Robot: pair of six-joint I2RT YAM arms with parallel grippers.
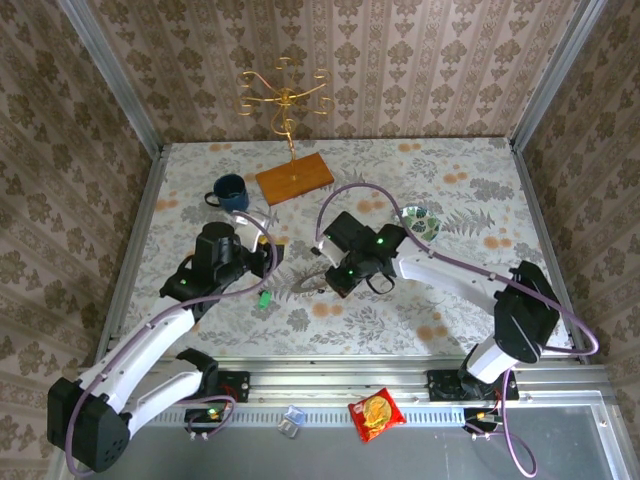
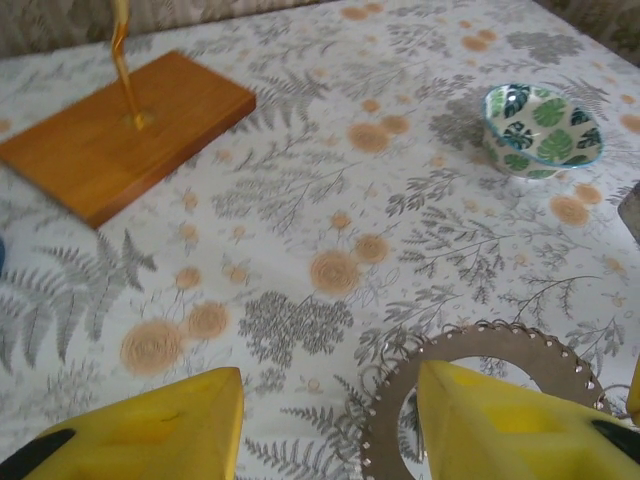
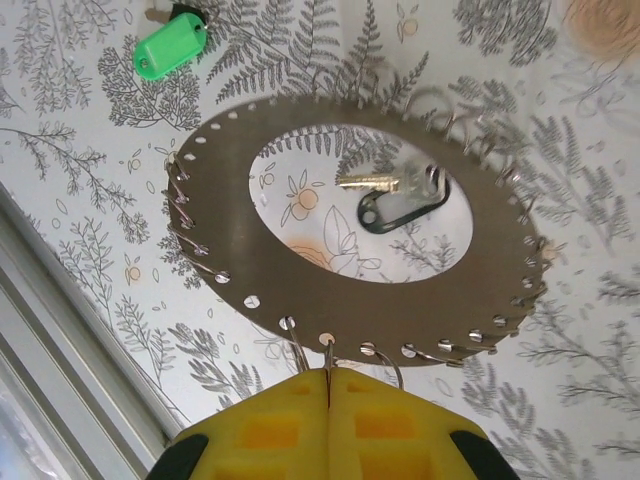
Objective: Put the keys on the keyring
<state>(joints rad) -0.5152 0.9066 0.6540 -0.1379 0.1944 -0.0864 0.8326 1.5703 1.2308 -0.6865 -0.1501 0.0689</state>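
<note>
1. Two grippers are working above a flowered table.
2. Right gripper is pressing its fingers together at the near rim of a holed grey disc; I cannot tell whether anything is pinched.
3. Keyring, a dark loop, is lying just ahead inside the disc's hole, touching a pale key.
4. Green key is lying farther ahead, outside the disc.
5. Left gripper is hovering half open, holding nothing.

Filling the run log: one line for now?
left pincer open | right pincer shut at perforated ring rim | green key outside ring
</note>
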